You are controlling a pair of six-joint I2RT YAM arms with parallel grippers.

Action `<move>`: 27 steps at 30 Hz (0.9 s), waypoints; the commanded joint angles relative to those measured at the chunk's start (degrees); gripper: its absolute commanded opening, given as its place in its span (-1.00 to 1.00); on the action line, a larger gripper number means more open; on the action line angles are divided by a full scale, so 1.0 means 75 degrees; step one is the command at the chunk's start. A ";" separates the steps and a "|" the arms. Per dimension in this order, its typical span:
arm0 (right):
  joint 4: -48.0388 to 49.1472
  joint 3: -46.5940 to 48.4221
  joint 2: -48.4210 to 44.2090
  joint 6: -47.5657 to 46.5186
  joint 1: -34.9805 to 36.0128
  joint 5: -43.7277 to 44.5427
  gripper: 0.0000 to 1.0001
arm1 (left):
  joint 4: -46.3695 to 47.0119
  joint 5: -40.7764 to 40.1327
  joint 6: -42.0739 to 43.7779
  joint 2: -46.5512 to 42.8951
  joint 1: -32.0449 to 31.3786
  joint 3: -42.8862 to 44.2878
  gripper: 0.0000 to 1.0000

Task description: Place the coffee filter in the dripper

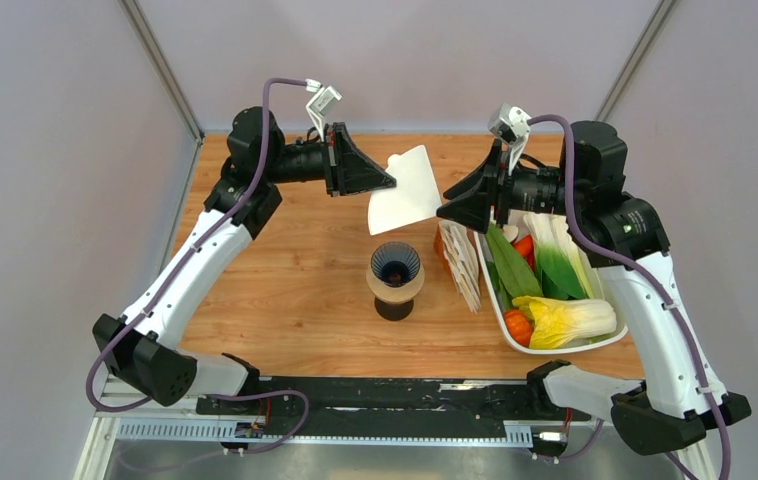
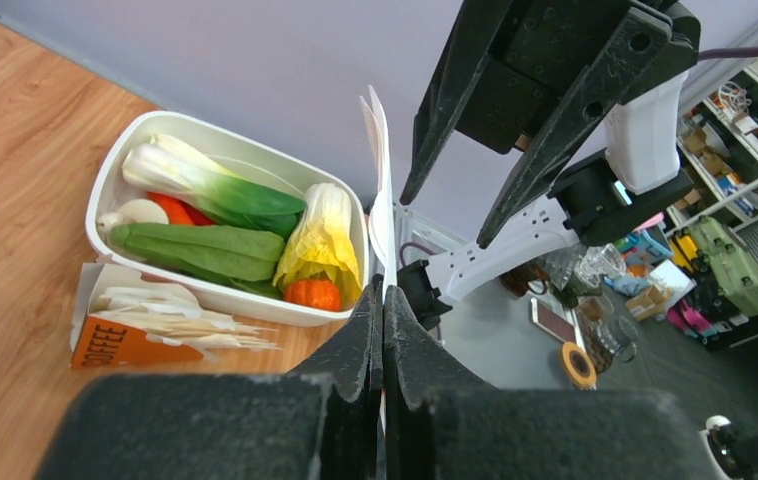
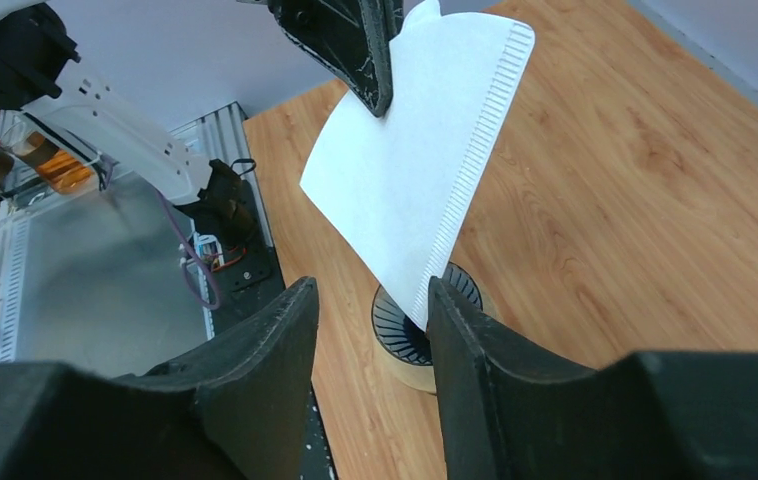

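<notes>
1. Black mounting rail (image 1: pixel 385 395) at the table's near edge, with both arms rising from its two ends
2. Past it, near the middle of the wooden table (image 1: pixel 295 290), the dark navy dripper (image 1: pixel 396 264) stands upright with its open mouth up, seated on a tan ring (image 1: pixel 395 290)
3. Just right of the dripper, an orange box (image 2: pixel 115 345) holds a stack of white filters (image 1: pixel 463 262); beside it is a white tub (image 2: pixel 105 195) of vegetables
4. Farther back and raised off the table, the coffee filter (image 1: pixel 407 190) hangs in the air between the two grippers, above and slightly behind the dripper, its lower point aimed down toward the dripper's mouth
5. Left gripper (image 1: pixel 390 183): jaws pressed fully together on the filter's upper edge, holding it
6. Right gripper (image 3: pixel 370 290): jaws partly apart with a clear gap and nothing clamped; the filter's crimped edge dips toward that gap, and I cannot tell whether it touches a finger
</notes>
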 commanded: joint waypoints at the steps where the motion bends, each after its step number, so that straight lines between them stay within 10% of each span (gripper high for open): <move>1: 0.0649 -0.0038 -0.0075 0.0157 -0.0022 -0.0764 -0.09 | 0.0560 0.0277 0.0239 -0.0250 -0.0064 -0.0068 -1.00; 9: 0.1059 0.0215 -0.0072 -0.0535 -0.0016 -0.0093 0.11 | 0.0225 0.0625 0.1547 -0.0350 -0.0326 0.0033 -1.00; 15: 0.1129 -0.0001 -0.0712 -0.2573 -0.0007 -0.0005 0.15 | -0.4043 -0.0570 0.8004 -0.1008 -0.1099 0.0618 -1.00; 20: 0.0970 -0.0943 -0.1723 -0.3666 0.0054 -0.0342 0.18 | -0.3705 -0.1842 1.0507 -0.1786 -0.1384 -0.0219 -1.00; 27: 0.0852 -0.1066 -0.1730 -0.3777 0.0461 -0.0255 0.03 | -0.2598 -0.2216 1.1237 -0.2399 -0.1585 -0.0861 -1.00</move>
